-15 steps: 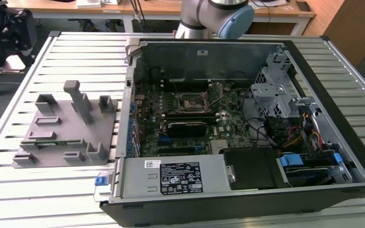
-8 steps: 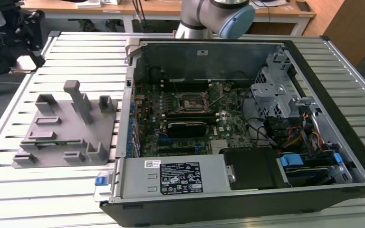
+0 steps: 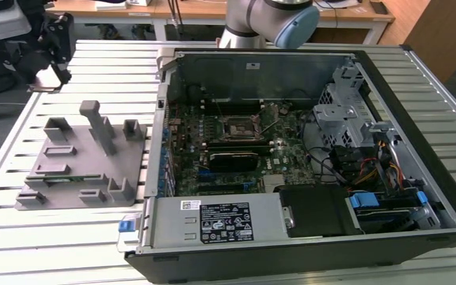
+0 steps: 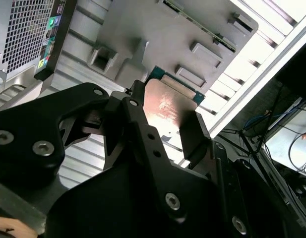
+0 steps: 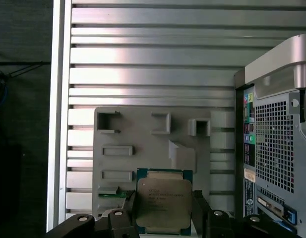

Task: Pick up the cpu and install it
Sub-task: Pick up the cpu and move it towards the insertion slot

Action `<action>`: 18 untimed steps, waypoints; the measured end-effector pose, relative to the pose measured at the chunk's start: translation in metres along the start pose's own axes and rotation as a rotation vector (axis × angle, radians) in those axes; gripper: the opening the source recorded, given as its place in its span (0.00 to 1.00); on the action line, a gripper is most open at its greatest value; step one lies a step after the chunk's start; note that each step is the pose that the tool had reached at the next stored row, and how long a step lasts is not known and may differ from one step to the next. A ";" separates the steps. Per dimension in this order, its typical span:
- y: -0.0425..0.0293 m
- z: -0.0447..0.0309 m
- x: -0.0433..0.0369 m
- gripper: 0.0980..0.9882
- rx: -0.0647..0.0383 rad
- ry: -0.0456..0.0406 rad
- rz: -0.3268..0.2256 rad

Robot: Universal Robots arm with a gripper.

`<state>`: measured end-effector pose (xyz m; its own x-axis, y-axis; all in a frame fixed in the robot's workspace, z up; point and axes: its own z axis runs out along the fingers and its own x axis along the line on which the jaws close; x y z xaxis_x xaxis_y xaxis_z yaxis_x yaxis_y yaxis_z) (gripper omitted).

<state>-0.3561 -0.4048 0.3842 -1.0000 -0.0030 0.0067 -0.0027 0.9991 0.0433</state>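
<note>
The tool [image 5: 164, 212] holds the cpu [image 5: 162, 196] tight by two sides. It hangs in the air above the grey block [image 5: 143, 134] on the bench [image 5: 143, 49].

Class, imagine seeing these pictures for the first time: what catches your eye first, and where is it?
First, the silver-topped cpu, clamped in the gripper, with the grey fixture block beyond it in both wrist views. Then the open computer case on the slatted table, a silver socket frame in the middle of its motherboard.
</note>
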 end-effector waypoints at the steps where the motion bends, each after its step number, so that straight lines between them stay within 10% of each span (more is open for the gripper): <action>1: 0.0000 0.0002 -0.0010 0.48 0.000 0.0002 -0.005; 7: 0.0001 0.0020 -0.0099 0.48 0.000 0.0016 -0.034; 18: 0.0002 0.0025 -0.0550 0.48 0.000 0.0015 -0.035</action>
<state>-0.3012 -0.4043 0.3813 -0.9992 -0.0382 0.0067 -0.0379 0.9983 0.0438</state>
